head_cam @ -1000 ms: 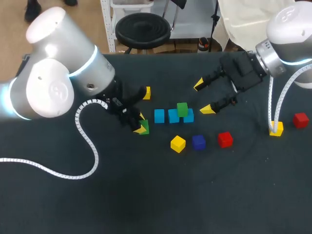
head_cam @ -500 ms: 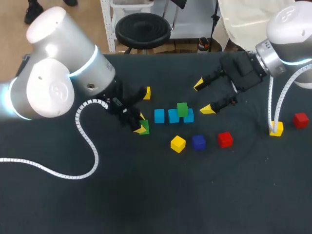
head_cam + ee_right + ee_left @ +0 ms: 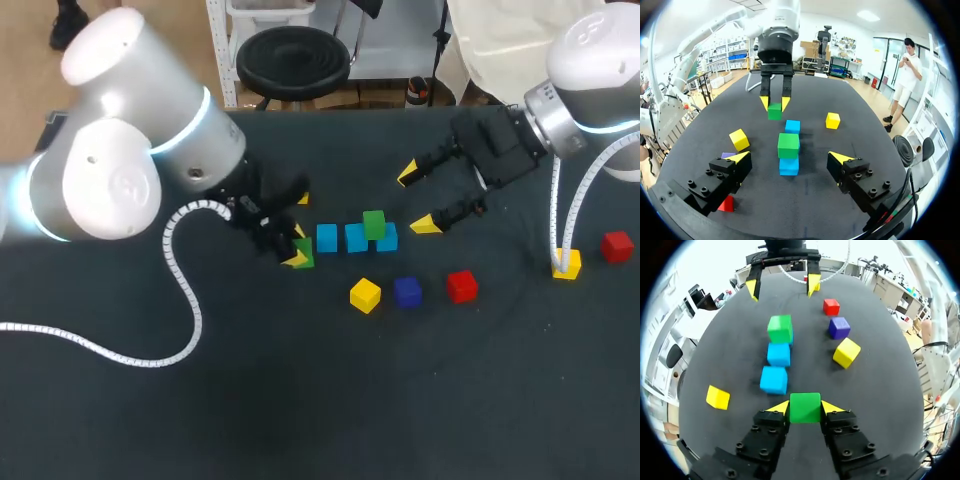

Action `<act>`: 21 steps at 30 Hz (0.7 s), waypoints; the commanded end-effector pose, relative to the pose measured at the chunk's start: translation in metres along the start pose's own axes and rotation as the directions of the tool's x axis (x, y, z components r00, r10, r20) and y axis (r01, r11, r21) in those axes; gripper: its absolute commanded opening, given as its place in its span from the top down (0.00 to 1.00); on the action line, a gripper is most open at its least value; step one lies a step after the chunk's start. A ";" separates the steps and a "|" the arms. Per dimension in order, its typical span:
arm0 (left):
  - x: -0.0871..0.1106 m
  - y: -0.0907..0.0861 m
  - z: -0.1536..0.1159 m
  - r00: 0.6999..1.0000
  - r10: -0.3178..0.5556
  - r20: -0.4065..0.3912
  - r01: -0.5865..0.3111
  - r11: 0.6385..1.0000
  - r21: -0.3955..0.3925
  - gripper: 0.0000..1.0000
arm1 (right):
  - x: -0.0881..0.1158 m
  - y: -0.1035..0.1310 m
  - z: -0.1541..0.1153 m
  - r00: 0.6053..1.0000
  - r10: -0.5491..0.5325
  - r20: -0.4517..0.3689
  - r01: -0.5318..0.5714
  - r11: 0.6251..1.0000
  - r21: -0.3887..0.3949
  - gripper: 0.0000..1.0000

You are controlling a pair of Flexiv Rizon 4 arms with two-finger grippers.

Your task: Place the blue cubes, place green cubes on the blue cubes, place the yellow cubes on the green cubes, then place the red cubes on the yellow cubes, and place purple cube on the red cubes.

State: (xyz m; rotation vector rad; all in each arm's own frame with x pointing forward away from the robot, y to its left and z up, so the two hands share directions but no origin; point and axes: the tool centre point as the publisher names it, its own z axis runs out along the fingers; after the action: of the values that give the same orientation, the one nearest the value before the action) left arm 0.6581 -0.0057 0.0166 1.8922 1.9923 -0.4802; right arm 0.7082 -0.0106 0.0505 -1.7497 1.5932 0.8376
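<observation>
- Black cloth covers the table [image 3: 300, 400], and an arm comes in from each side over a scatter of coloured cubes.
- The left claw [image 3: 805, 409] is clamped on a green cube [image 3: 805, 404], with one yellow tip pressed against each of two opposite faces.
- The held cube hangs just beside the near end of the row of blue cubes [image 3: 356, 238]. It is clear of the cloth.
- The row is made of three blue cubes in a straight line near the middle of the table, close together.
- A second green cube [image 3: 374, 224] stands across the middle blue cube and the one at the end of the row nearest the right arm.
- The right claw [image 3: 418, 200] has its fingers wide apart and holds nothing. It hovers by that stacked end of the row and touches no cube.
- On the near side of the row, a yellow cube [image 3: 365, 295], a purple cube [image 3: 407, 291] and a red cube [image 3: 461, 286] lie in a loose line, each apart from the next.
- A second yellow cube [image 3: 718, 397] lies on the far side of the row, beside the left arm, which partly hides it in the head view.
- A third yellow cube [image 3: 572, 266] and a second red cube [image 3: 617, 245] lie well off towards the right arm's side of the table, near each other.
</observation>
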 end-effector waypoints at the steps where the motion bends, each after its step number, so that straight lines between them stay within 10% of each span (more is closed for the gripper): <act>1: -0.016 -0.001 0.000 1.000 -0.001 -0.018 0.001 1.000 0.001 1.00 | 0.000 0.001 0.000 1.000 -0.001 0.001 0.001 1.000 0.002 0.00; 21: -0.053 0.018 -0.002 0.999 0.032 -0.032 -0.032 0.999 -0.015 1.00 | 0.000 0.001 0.000 1.000 -0.001 0.001 0.001 1.000 0.002 0.00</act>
State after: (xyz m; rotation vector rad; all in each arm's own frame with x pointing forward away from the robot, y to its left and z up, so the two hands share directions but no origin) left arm 0.6682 -0.0429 0.0426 1.9091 1.9641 -0.4291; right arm 0.7082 -0.0105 0.0505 -1.7497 1.5932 0.8377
